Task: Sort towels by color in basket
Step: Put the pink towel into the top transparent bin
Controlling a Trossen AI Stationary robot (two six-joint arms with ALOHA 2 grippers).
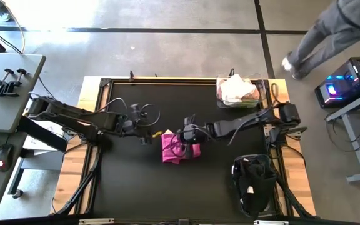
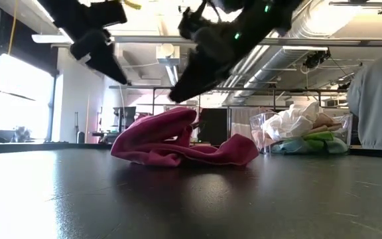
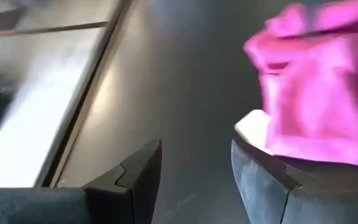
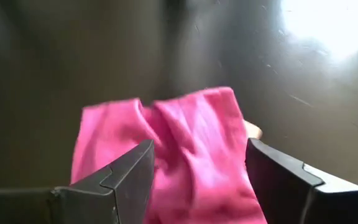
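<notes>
A magenta towel (image 1: 181,152) lies crumpled on the black table, near its middle; in the low view (image 2: 178,143) one fold stands up. My right gripper (image 4: 197,180) is open and hovers just above it, fingers on either side of the cloth below. My left gripper (image 3: 194,180) is open and raised above the table at the towel's left, apart from it. A clear basket (image 1: 238,91) at the far right corner holds cream, peach-pink, lime green and teal towels (image 2: 304,129). Other towels are out of view.
A black bin (image 1: 253,182) stands at the table's near right. Wooden boards edge the table's sides (image 1: 89,106). A person (image 1: 333,31) walks on the floor beyond the far right corner. A desk (image 1: 8,94) with a mouse stands to the left.
</notes>
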